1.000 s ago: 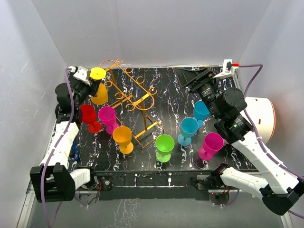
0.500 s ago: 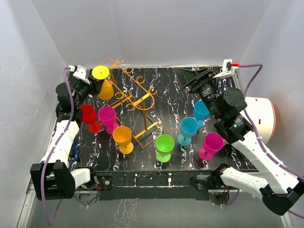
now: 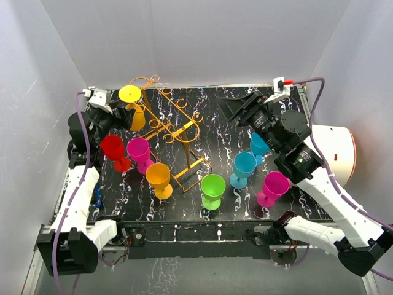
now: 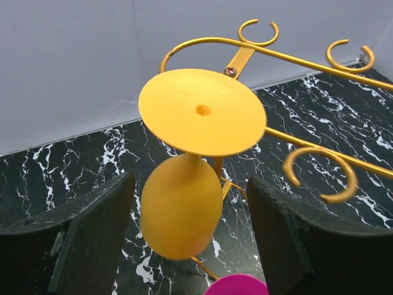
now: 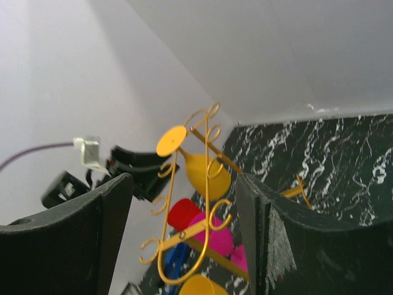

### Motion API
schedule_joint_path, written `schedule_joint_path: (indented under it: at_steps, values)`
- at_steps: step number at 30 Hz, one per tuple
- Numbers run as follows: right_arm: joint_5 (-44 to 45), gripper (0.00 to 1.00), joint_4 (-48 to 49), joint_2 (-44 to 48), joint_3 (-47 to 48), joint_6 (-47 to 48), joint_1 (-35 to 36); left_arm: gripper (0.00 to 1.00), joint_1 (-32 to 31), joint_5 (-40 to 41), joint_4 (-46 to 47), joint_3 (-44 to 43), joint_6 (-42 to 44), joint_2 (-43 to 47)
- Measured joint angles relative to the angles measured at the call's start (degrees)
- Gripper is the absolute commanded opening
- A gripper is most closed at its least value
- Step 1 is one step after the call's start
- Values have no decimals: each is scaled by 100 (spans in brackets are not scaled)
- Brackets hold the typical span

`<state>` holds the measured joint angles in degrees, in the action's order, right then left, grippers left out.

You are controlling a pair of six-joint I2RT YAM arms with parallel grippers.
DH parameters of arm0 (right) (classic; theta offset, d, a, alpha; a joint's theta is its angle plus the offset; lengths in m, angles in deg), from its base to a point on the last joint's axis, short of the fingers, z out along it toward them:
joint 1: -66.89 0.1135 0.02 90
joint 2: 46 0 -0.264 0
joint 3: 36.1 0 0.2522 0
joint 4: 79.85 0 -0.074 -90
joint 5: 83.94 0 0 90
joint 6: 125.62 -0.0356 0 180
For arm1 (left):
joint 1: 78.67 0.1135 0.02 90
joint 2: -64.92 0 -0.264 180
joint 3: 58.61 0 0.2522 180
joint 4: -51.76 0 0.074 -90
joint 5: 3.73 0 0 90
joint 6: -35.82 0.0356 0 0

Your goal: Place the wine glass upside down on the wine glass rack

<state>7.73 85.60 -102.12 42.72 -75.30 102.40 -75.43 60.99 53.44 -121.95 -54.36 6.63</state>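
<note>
A yellow wine glass point(image 3: 136, 116) hangs upside down on the golden wire wine glass rack point(image 3: 172, 117) at the back left, its round foot on top. My left gripper point(image 3: 120, 113) stands open around the glass bowl point(image 4: 181, 212), with a gap between the bowl and each finger point(image 4: 98, 227). The foot point(image 4: 202, 110) rests on a rack arm point(image 4: 295, 58). My right gripper point(image 3: 237, 108) is open and holds nothing, raised over the back right of the table. Its wrist view looks across at the rack point(image 5: 172, 209) and the hanging glass point(image 5: 207, 173).
Several glasses stand upright on the black marbled table point(image 3: 215, 132): red point(image 3: 113, 149), magenta point(image 3: 139, 149) and orange point(image 3: 158, 176) beside the rack base, green point(image 3: 212, 186) in front, two blue point(image 3: 244, 165) and a pink point(image 3: 274, 184) at right. A white round object point(image 3: 339, 153) lies past the right edge.
My left jaws have opened off the yellow glass, which now hangs from the rack by itself. The left arm has barely moved. The right gripper shifted left.
</note>
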Motion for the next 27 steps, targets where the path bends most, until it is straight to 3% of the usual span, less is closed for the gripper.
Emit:
schedule_joint_path:
  at_steps: [6, 12, 17, 27]
  values:
    - [-140, 66, -929, -70, 35, 153, 2, 80, -2, 48, -640, 17, -234, 737]
    - [518, 63, -2551, -409, 566, 280, 2, 83, -4, 149, -1493, 0, -1014, 1379]
    - [957, 61, -3807, -623, 789, 520, 2, 98, -4, 48, -2479, -684, -1528, 1652]
    - [645, 54, -5158, -645, 688, 822, 2, 99, -7, -146, -3456, -1899, -2223, 2363]
